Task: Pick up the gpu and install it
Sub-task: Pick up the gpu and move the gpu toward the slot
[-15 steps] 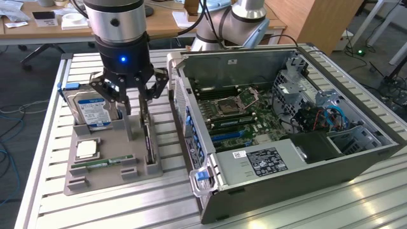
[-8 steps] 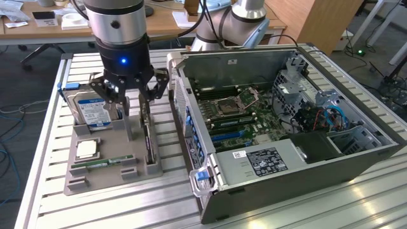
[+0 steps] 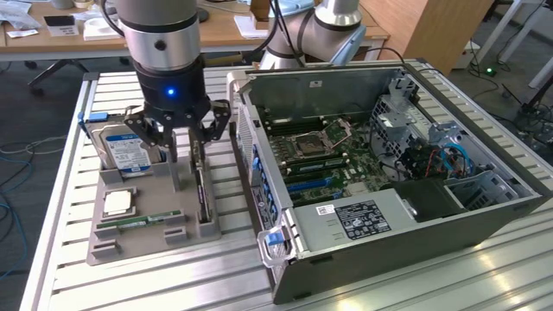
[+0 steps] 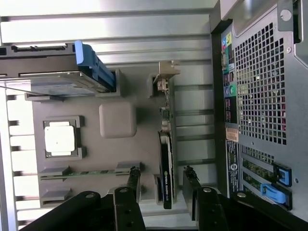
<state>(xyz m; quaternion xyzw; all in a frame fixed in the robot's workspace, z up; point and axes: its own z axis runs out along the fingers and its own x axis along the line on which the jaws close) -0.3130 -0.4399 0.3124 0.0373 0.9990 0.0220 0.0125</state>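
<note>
Exterior view showing the claw (image 3: 188,167) hanging fingers-down over a grey parts holder (image 3: 147,236), jaws standing well apart and gripping nothing. Straddling the gpu (image 3: 204,202), which is sitting on edge in its slot directly beneath the claw. Wrist view showing the same gpu (image 4: 166,159) lying between the fingertips (image 4: 134,172), with a gap on either side. Sharing the holder, on the claw's far side from the computer: a blue-labelled hard drive (image 3: 125,152), a square processor (image 3: 118,203) and a green memory stick (image 3: 138,221). Lying open just beside the claw, a computer case (image 3: 389,214) exposing its motherboard (image 3: 315,146). Bearing everything, a slatted aluminium table (image 3: 173,285). Lining the room behind the claw, wooden desks (image 3: 220,39); trailing over the floor, loose cables (image 3: 13,150).
</note>
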